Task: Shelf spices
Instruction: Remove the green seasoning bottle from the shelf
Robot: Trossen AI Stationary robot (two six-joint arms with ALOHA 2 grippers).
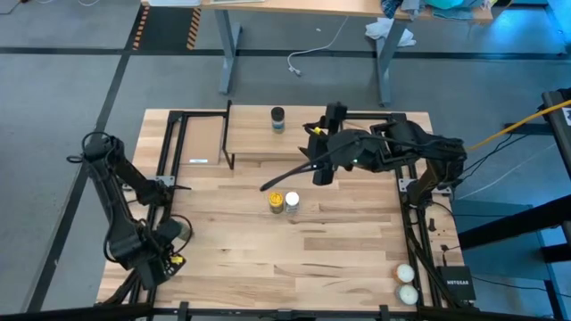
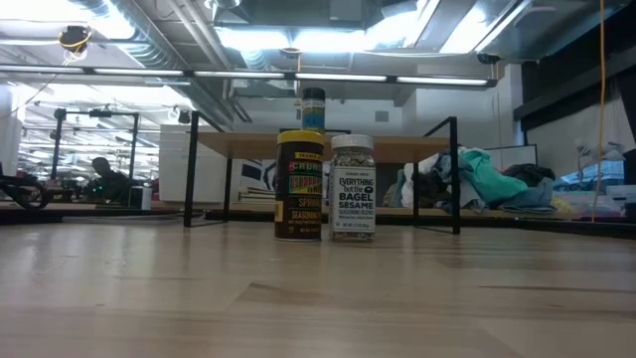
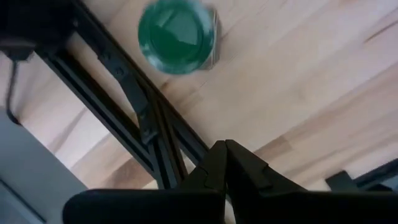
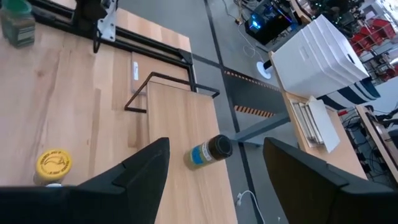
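High view: right gripper [image 1: 322, 171], jaws wide and empty, hangs off the shelf [image 1: 254, 143] edge.

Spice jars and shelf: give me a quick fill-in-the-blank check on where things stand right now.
1. The one jar on the shelf has a ____ lid.
2. Beside the yellow-lidded jar on the table stands the ____-lidded jar.
3. The right gripper hangs above the shelf with jaws ____.
4. The green-lidded jar stands near the ____ gripper.

Missing: black; white; open; left
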